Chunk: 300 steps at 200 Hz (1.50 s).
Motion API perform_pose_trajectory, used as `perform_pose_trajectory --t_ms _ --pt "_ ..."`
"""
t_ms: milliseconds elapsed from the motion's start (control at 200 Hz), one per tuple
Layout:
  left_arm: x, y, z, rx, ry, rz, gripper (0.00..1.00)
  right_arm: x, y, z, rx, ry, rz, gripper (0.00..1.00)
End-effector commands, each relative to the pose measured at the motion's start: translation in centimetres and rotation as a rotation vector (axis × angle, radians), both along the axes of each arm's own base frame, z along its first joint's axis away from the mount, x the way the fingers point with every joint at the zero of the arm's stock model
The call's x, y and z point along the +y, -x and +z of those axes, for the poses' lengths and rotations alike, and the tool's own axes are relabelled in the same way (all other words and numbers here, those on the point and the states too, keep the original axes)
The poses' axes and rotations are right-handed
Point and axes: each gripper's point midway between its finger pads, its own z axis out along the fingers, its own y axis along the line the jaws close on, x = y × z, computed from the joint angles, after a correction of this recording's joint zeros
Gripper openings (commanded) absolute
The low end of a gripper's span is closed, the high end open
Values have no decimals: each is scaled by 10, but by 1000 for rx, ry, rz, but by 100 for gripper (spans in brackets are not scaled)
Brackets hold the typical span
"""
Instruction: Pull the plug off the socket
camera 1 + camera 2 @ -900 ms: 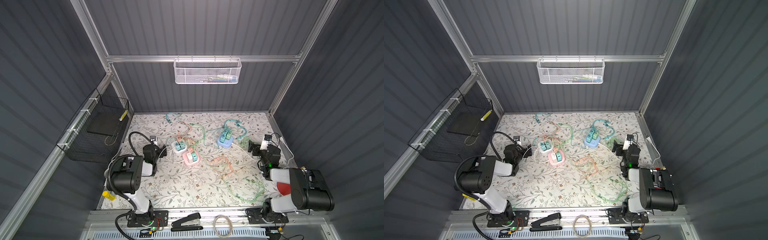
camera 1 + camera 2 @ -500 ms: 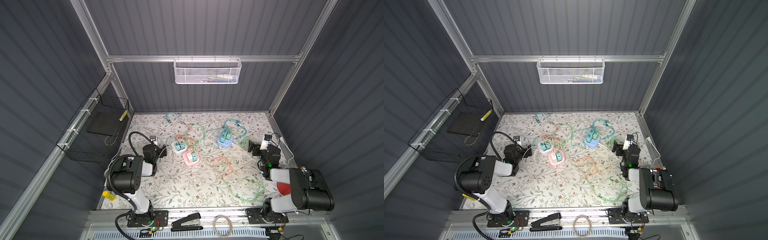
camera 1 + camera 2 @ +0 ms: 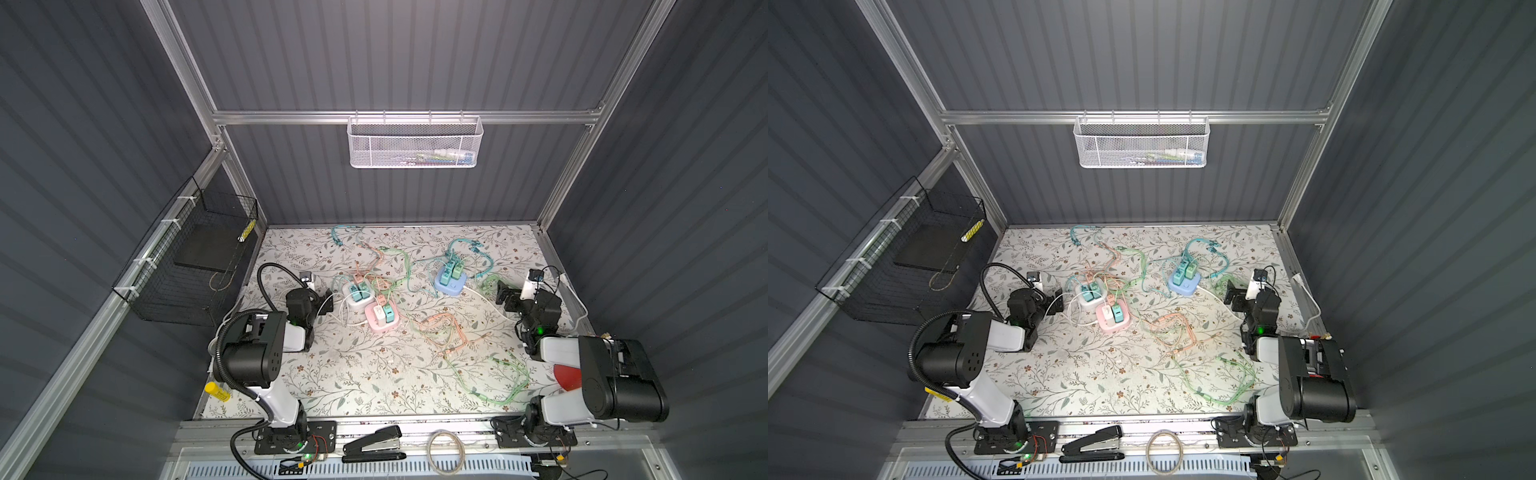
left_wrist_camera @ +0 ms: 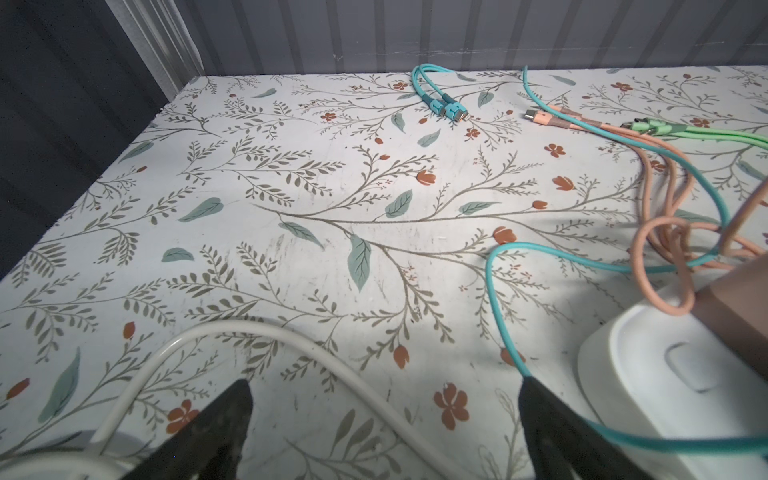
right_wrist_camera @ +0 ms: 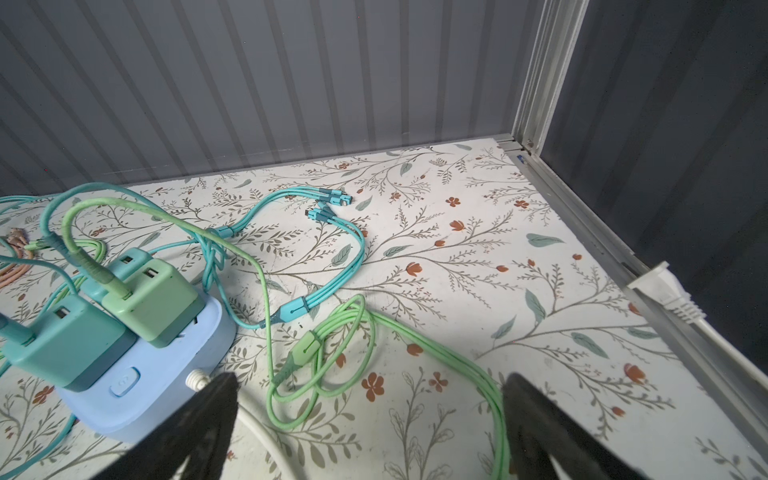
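Floral mat (image 5: 457,266) | blue socket (image 5: 166,374) | green plug (image 5: 158,299) seated upright

Left wrist view: white socket (image 4: 673,374) cut off at edge, we can't see its plugs. Brownish blob (image 4: 744,299) next to it too blurry to name. In a top view: red thing (image 3: 565,376) half hidden behind right arm (image 3: 602,374). White basket (image 3: 374,145) contents too tiny for us.
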Motion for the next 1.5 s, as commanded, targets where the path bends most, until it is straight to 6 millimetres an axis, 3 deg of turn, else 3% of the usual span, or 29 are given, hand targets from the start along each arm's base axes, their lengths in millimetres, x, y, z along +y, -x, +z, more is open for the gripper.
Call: perform_pose_trajectory --t_ms 0,240,375,535,690,926,1241,1381,1496 --pt "1 -5 2 -6 1 7 100 0 -3 3 -9 1 5 99" --pt "4 -5 7 -18 1 32 100 -1 -2 5 -18 -3 3 99" --pt "35 -10 38 155 -8 244 100 -15 1 17 91 -48 -95 99" --pt "38 1 96 101 73 301 100 -1 17 35 239 -151 -51 99" --pt "18 14 134 31 151 220 100 23 44 59 223 -313 15 99" --pt "-42 46 170 -26 65 50 100 59 82 80 169 -445 89 99" --pt "-99 97 190 -56 51 -184 100 141 113 74 248 -484 271 96" --pt "-131 125 181 -22 40 -318 100 173 116 72 276 -467 323 94" --pt "-143 142 168 4 -12 -362 100 207 117 72 314 -440 387 91"
